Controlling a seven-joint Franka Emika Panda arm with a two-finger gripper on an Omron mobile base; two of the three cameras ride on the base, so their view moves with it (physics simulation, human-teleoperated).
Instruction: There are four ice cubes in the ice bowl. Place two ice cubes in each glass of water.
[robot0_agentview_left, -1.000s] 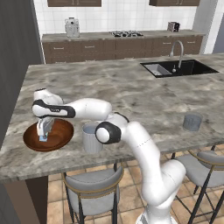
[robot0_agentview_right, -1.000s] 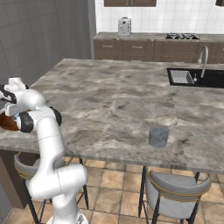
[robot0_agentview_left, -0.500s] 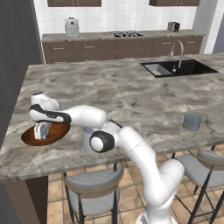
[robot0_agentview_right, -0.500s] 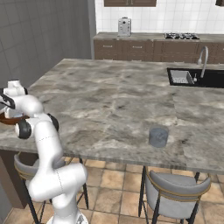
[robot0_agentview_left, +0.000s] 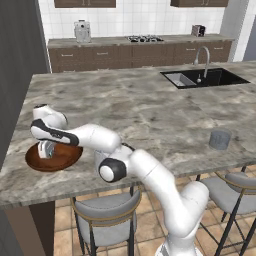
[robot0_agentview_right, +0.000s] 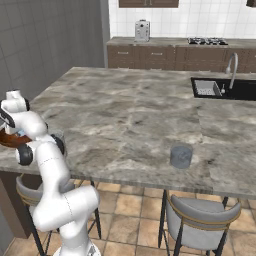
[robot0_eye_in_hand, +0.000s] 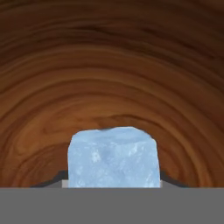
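In the hand view, one pale-blue ice cube (robot0_eye_in_hand: 113, 156) sits right at the near edge, squarely between the two dark finger tips, whose ends just peek out at its lower left and lower right. The jaws sit close against its sides, but whether they press on it or stand a hair apart cannot be told. The cube rests on the glossy reddish-brown wood of the ice bowl (robot0_eye_in_hand: 109, 65), whose grain curves in rings around it.

In the left base view, the gripper (robot0_agentview_left: 46, 150) points down into the ice bowl (robot0_agentview_left: 36, 162), which lies on the marble island counter (robot0_agentview_left: 150, 110) near its front left corner. The white arm reaches to the bowl from the lower right. Just right of the bowl, largely hidden behind the arm's forearm and dark elbow joint, stands one glass of water (robot0_agentview_left: 101, 161). In the right base view this glass (robot0_agentview_right: 58, 136) shows as a pale sliver beside the arm, and a part of the bowl (robot0_agentview_right: 11, 139) peeks out at the left edge.

The second glass of water (robot0_agentview_left: 219, 139) stands well apart from the bowl, far along the counter's front edge to the right; it also shows in the right base view (robot0_agentview_right: 181, 156).

Farther from the bowl, a black sink (robot0_agentview_left: 205, 77) with a curved faucet (robot0_agentview_left: 201, 57) is set into the counter's far right part
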